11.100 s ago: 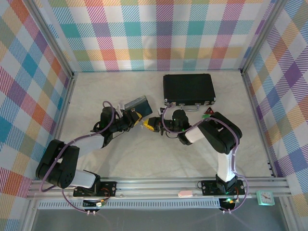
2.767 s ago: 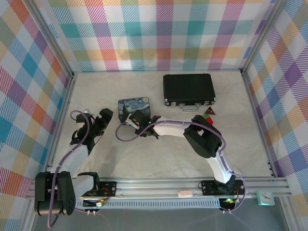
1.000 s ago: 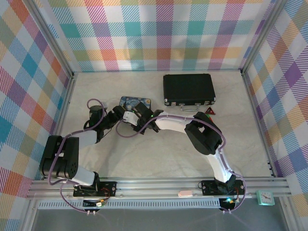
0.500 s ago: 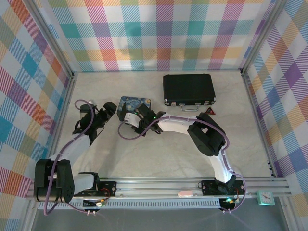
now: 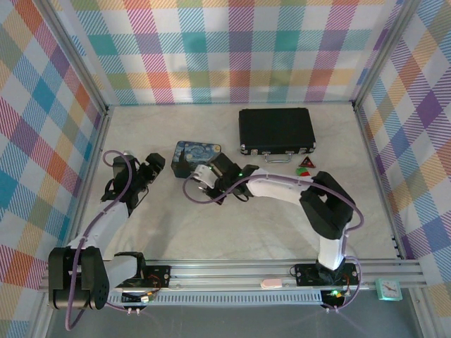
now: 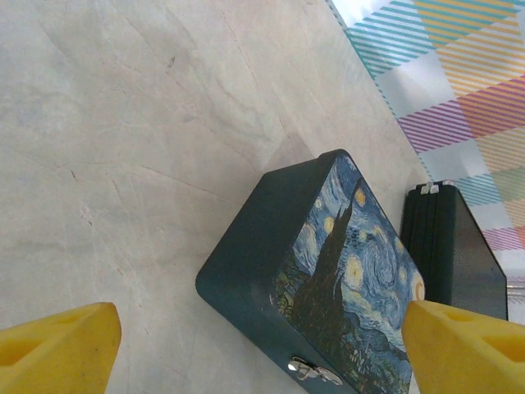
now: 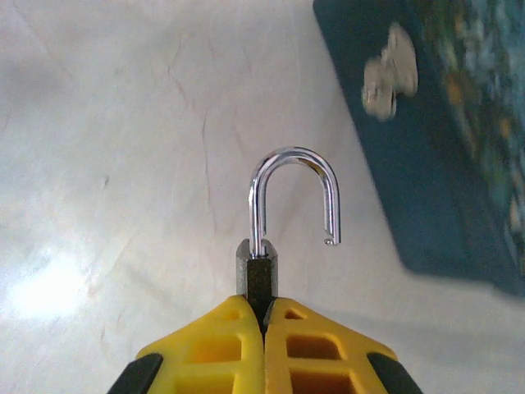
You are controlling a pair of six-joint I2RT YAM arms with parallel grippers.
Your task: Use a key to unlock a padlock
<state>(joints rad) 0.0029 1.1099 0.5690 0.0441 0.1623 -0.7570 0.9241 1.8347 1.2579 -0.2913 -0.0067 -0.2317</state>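
My right gripper is shut on the black body of the padlock. Its silvery shackle stands up and open, with the free end hanging clear of the body. In the top view the right gripper sits just in front of the blue painted tin. My left gripper is open to the left of the tin and holds nothing. Its yellow fingertips frame the tin and the tin's small metal latch. The key is out of view.
A large black case lies behind and to the right of the tin, also at the right edge of the left wrist view. Small red and green blocks sit in front of the case. Checked walls close in three sides.
The left gripper has drawn back to the left, away from the tin and the right gripper, with its jaws spreading wider. The right arm's elbow has swung right, still holding the padlock.
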